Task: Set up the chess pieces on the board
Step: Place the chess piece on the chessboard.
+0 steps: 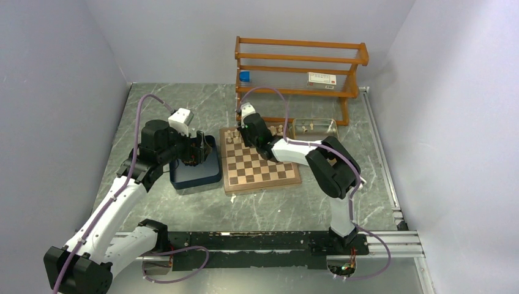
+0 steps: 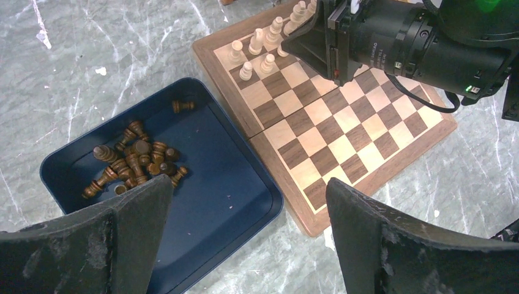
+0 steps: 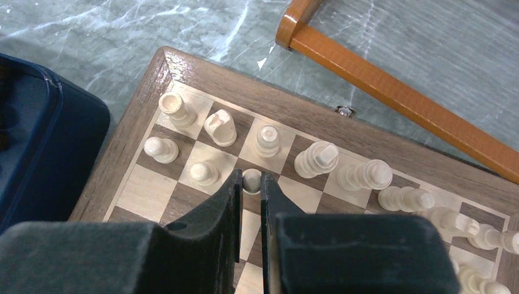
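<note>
board (image 2: 343,122): light tan and dark brown checks, brown border
pieces on board (image 3: 267,139): pale cream
pieces in tray (image 2: 131,162): dark brown
tray (image 2: 229,180): dark blue
tabletop (image 2: 92,49): grey-green marble, white veins
rack (image 1: 300,61): orange-brown wood
fingers (image 3: 205,242): black

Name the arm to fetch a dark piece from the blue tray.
Left. The left pincer hangs open over the blue tray of dark pieces; the right pincer is shut on a pale pawn on the board.
</note>
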Available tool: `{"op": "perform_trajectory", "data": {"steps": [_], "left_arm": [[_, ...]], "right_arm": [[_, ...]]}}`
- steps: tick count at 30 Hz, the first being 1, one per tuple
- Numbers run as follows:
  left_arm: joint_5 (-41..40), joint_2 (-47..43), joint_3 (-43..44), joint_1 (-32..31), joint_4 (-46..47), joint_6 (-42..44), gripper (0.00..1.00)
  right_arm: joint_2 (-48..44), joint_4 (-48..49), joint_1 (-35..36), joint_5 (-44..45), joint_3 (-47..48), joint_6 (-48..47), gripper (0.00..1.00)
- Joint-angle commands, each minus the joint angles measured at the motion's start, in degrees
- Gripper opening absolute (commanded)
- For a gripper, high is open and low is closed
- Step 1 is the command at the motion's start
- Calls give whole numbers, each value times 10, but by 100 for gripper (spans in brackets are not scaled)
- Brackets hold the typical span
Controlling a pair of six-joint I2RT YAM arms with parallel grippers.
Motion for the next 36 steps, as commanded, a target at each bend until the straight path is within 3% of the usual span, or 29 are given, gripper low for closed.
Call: {"op": "perform_trajectory", "data": {"steps": [1, 36], "left_arm": [[-7, -10, 9, -4, -4, 6, 100], [-6, -10, 8, -5, -3, 7, 100]], "right_arm": [[20, -15, 4, 7, 22, 4, 9], [14, -93, 4, 13, 42, 16, 8]]}}
